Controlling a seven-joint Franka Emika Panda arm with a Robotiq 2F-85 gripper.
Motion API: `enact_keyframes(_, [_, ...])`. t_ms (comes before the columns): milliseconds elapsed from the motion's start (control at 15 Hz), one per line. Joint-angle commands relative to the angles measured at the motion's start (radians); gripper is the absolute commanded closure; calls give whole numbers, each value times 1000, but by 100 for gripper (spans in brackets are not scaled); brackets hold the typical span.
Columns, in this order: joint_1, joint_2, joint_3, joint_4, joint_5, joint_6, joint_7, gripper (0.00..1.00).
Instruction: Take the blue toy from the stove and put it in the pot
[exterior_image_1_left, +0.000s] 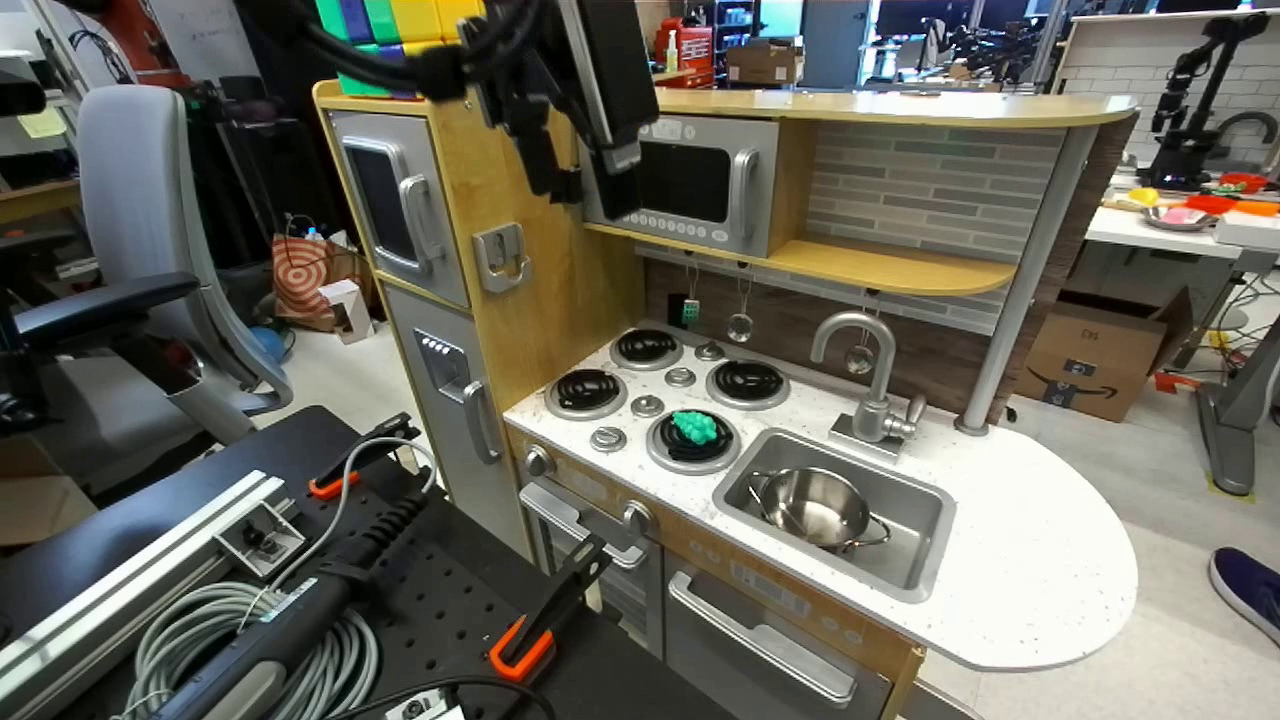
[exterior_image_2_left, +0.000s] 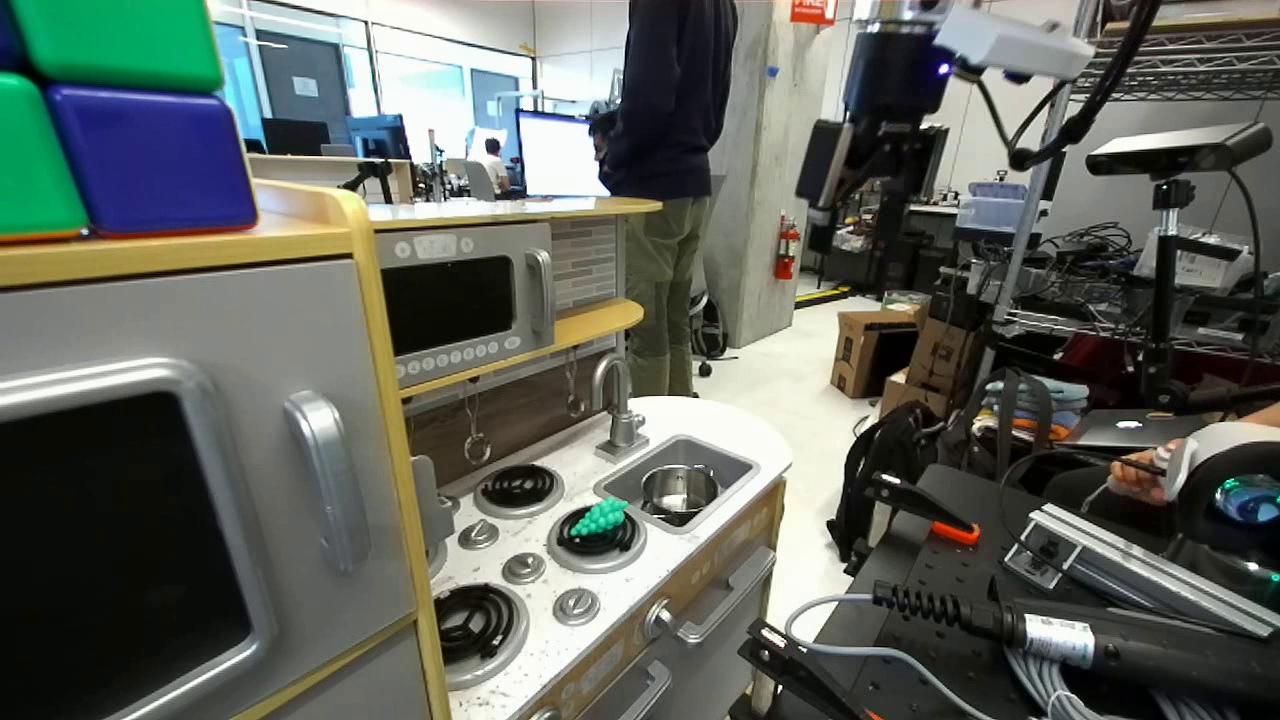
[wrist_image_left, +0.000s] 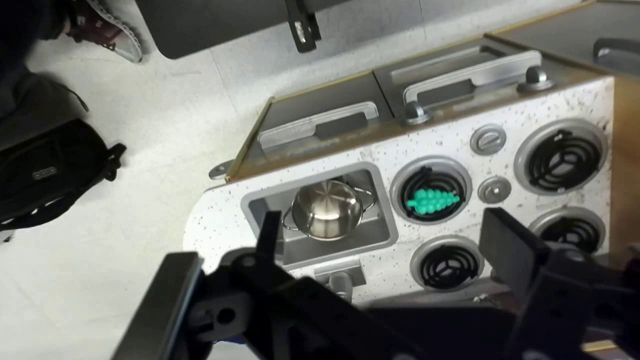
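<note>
The toy (wrist_image_left: 433, 201) is a bright green-teal bumpy cluster, like a bunch of grapes. It lies on a black burner of the white stove (wrist_image_left: 395, 270), on the burner beside the sink, and shows in both exterior views (exterior_image_1_left: 695, 427) (exterior_image_2_left: 600, 517). The pot (wrist_image_left: 327, 210) is shiny steel with two wire handles and stands in the sink; its visible inside is empty. It also shows in both exterior views (exterior_image_1_left: 815, 507) (exterior_image_2_left: 680, 490). My gripper (wrist_image_left: 384, 220) (exterior_image_1_left: 588, 197) is open, with nothing between its fingers. It hangs high above the stove, apart from toy and pot (exterior_image_2_left: 852, 250).
The grey sink basin (exterior_image_1_left: 935, 560) surrounds the pot. A tall faucet (exterior_image_1_left: 870, 370) rises behind it. A grey microwave (exterior_image_1_left: 690, 180) and wooden shelf (exterior_image_1_left: 890, 265) overhang the back. A wooden cabinet (exterior_image_1_left: 560, 260) flanks the stove. A black table (exterior_image_1_left: 440, 620) with clamps and cables stands in front.
</note>
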Motion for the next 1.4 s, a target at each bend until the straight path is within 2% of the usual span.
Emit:
enact_keyframes(0, [-59,259,100,116,-93,159,248,0])
enact_keyframes(67, [-68,323,117,159,-146,165,329,0])
enact_keyframes(200, [-39,451,113,271,-230,125,440,0])
enact_keyframes(267, [-11,454,94,295,-237,74,443,0])
enact_keyframes(333, [3,370,67,190,-195,133,389,0])
enact_keyframes(467, [21,443,55,256,-204,121,410,0])
enact_keyframes(667, [24,461,53,282,-203,105,410,0])
enact_keyframes(733, [23,467,48,279,-209,127,351,0])
enact_keyframes(800, [24,485,40,269,-222,216,277,0])
enact_keyframes(933, [36,541,18,305,-285,196,215,0])
enact_keyframes(1067, [40,614,-1,347,-302,219,114,0])
enact_keyframes(1333, [51,760,-11,452,-275,262,-101,0])
